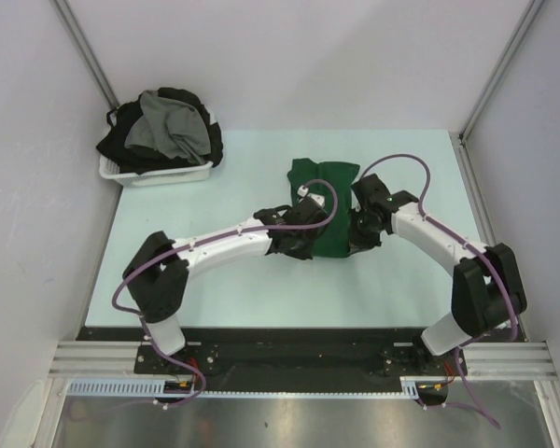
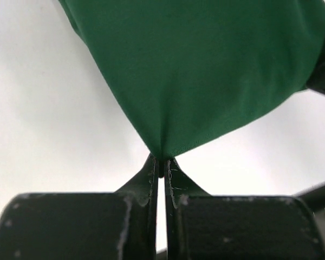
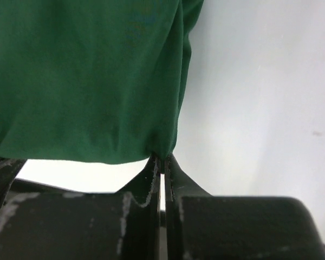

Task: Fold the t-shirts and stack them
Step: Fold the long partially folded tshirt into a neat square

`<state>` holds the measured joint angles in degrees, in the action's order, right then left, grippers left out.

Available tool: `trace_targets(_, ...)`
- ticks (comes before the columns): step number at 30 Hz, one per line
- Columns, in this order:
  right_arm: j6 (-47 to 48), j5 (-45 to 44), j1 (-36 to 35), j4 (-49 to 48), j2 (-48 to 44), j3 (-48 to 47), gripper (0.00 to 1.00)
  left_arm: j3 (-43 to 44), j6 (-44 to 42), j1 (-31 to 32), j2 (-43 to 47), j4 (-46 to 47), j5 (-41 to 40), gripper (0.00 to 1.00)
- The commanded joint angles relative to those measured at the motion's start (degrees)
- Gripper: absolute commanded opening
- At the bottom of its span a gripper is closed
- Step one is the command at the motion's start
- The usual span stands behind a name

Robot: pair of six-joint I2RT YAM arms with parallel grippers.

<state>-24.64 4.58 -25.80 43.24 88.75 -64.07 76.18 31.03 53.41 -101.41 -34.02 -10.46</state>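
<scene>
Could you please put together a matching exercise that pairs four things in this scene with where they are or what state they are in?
1. dark green t-shirt
2. white basket
3. grey t-shirt
4. left end effector

A. lying on top inside the basket
B. at the far left corner of the table
C. shut on a corner of green fabric
D. near the middle of the table

Pairs: 1-D, 2-B, 3-A, 4-C

Two arms: left arm (image 1: 215, 245), right arm (image 1: 434, 238). One dark green t-shirt (image 1: 325, 201), centre. One white basket (image 1: 168, 175), far left: one grey t-shirt (image 1: 173, 129), black t-shirts (image 1: 121, 145), count unclear.
</scene>
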Motion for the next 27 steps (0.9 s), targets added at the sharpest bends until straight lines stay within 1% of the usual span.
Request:
trace_targets(1, -3.0, 0.0, -1.6, 4.6, -7.1, -0.7, 0.0, -0.4, 1.2, 2.7, 7.4, -5.1, -2.0, 0.0)
trace_targets(3, -3.2, -0.7, -1.9, 5.7, -9.5, -1.4, 0.0, -0.2, 1.5, 2.9, 9.7, -6.7, -3.0, 0.0)
trace_targets(5, -2.7, -2.1, -1.9, 6.9, -9.9, -3.9, 0.0, 0.9, 1.1, 3.1, 11.0, -8.1, -5.2, 0.0)
trace_targets(7, -1.1, -4.6, -1.8, 7.6, -8.8, -7.6, 0.0, 2.7, -1.1, 2.7, 11.0, -8.8, -7.7, 0.0)
trace_targets(8, -0.6, -4.6, -1.7, 7.6, -8.0, -8.9, 0.0, 5.0, -1.9, 2.6, 10.4, -9.3, -8.3, 0.0)
trace_targets(9, -0.1, -6.8, -1.6, 7.6, -7.1, -9.9, 0.0, 6.3, -2.7, 2.1, 9.2, -9.6, -8.5, 0.0)
trace_targets(12, 1.2, -6.9, -0.6, 6.8, -2.4, -13.9, 0.0, 11.3, -4.7, -0.2, 5.8, -10.4, -8.2, 0.0)
trace_targets(17, 2.2, -8.2, 1.5, 3.3, 4.4, -19.7, 0.0, 17.6, -7.8, -5.6, 1.3, -8.7, -8.0, 0.0)
trace_targets(22, 4.6, -11.7, 3.4, 1.8, 10.1, -25.1, 0.0, 21.8, -11.3, -12.1, -3.5, -7.3, -7.4, 0.0)
trace_targets(27, 6.7, -14.4, 6.1, 0.5, 16.1, -29.6, 0.0, 27.5, -12.9, -16.6, -9.3, -6.5, -6.0, 0.0)
